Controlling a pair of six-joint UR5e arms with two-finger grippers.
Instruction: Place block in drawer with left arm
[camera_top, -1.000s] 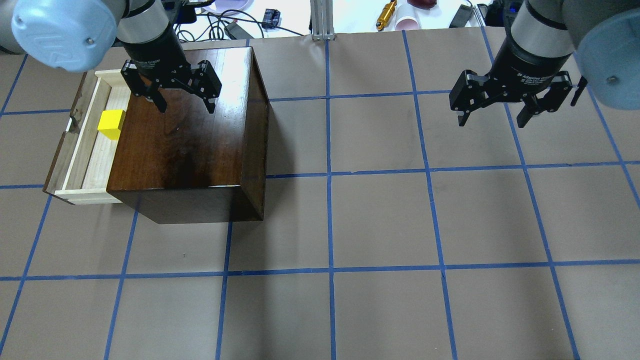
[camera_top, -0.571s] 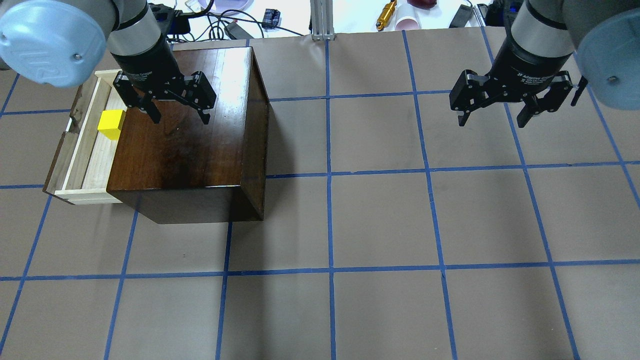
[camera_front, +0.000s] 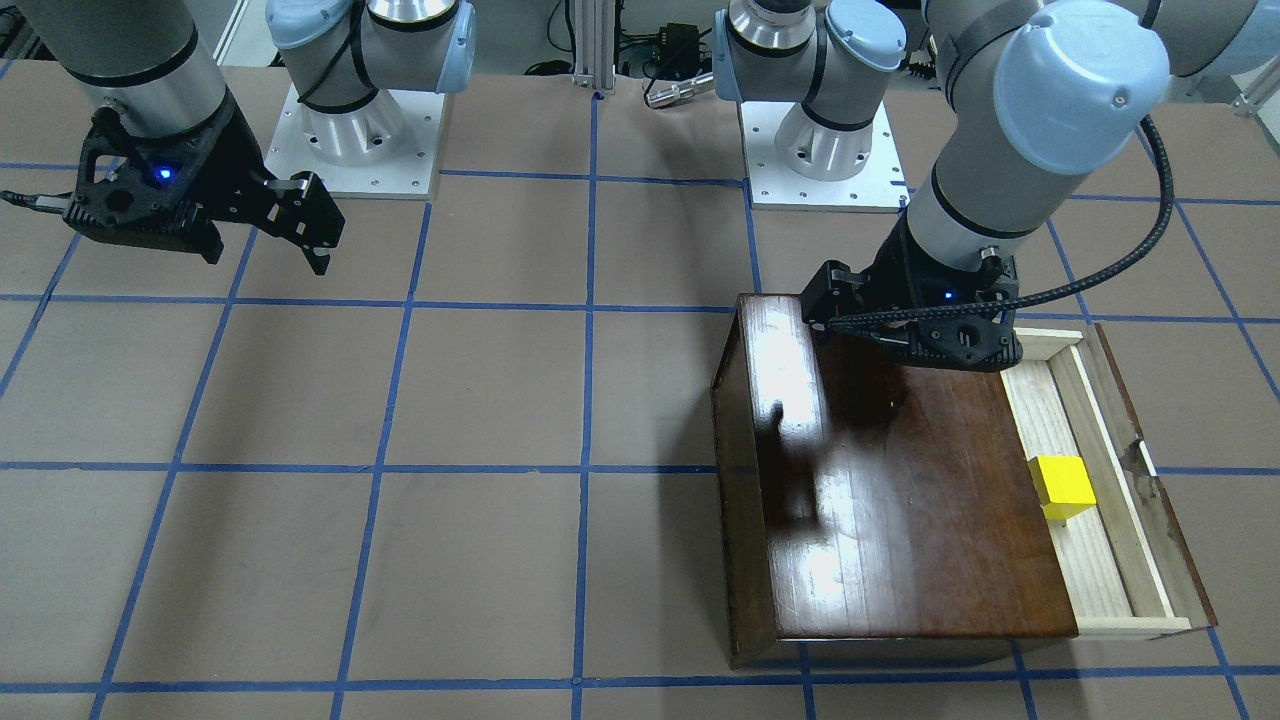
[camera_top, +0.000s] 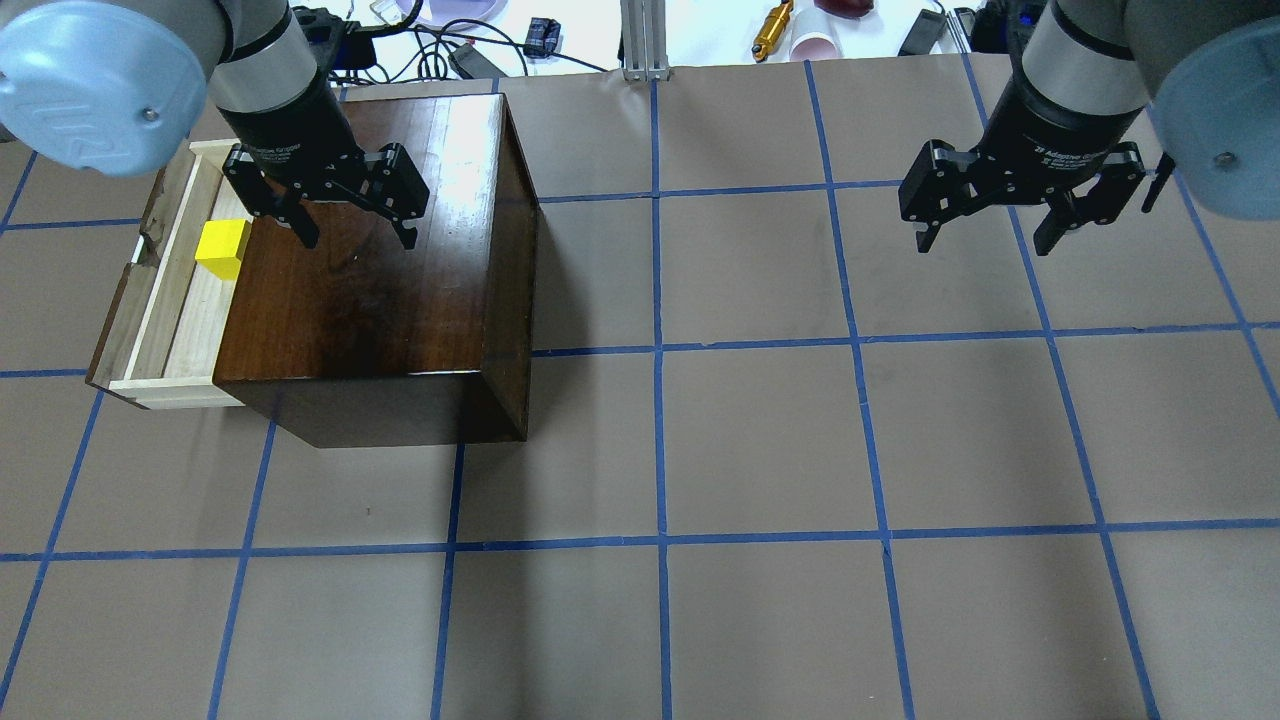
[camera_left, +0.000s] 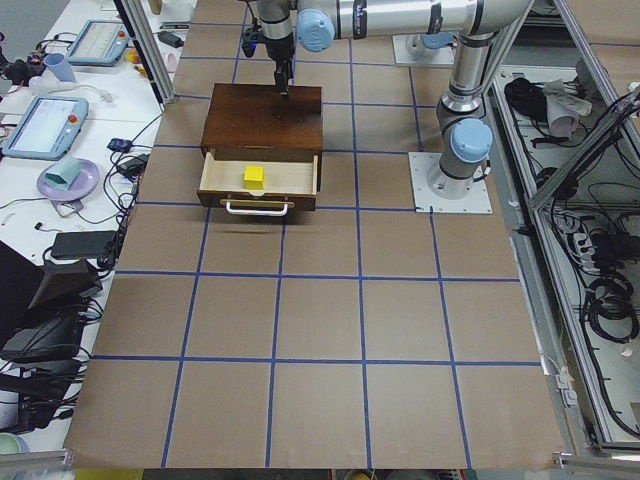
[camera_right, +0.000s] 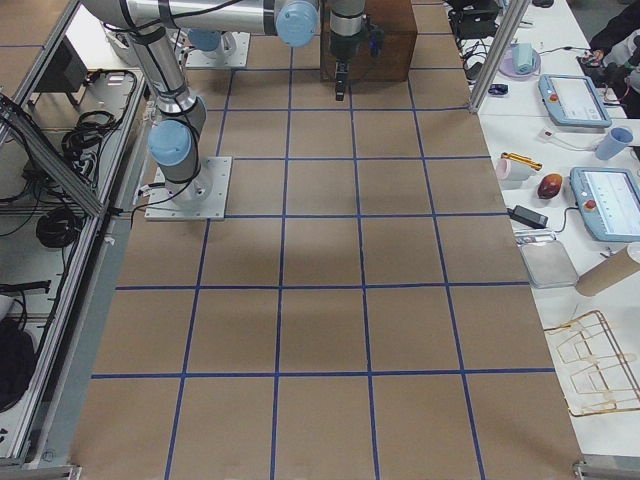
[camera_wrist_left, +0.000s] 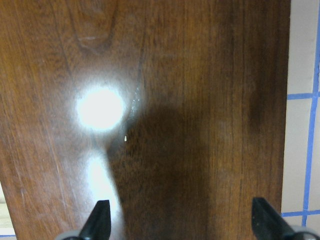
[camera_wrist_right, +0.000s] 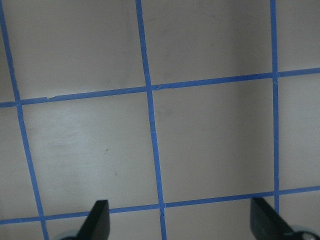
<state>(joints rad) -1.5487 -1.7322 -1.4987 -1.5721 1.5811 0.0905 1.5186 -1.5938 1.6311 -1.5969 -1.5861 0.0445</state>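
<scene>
On counter (camera_top: 800, 450), from left: drawer (camera_top: 170, 300) standing open, out of dark wooden box (camera_top: 370, 320). In drawer, about mid-length: block (camera_top: 222, 249), yellow, flat on pale tray floor, free of any tool. Above box top, just right of block: left tool (camera_top: 360, 240), fingers spread wide, nothing between. Far right, well apart, over bare counter: right tool (camera_top: 982, 245), also wide open, empty.
</scene>
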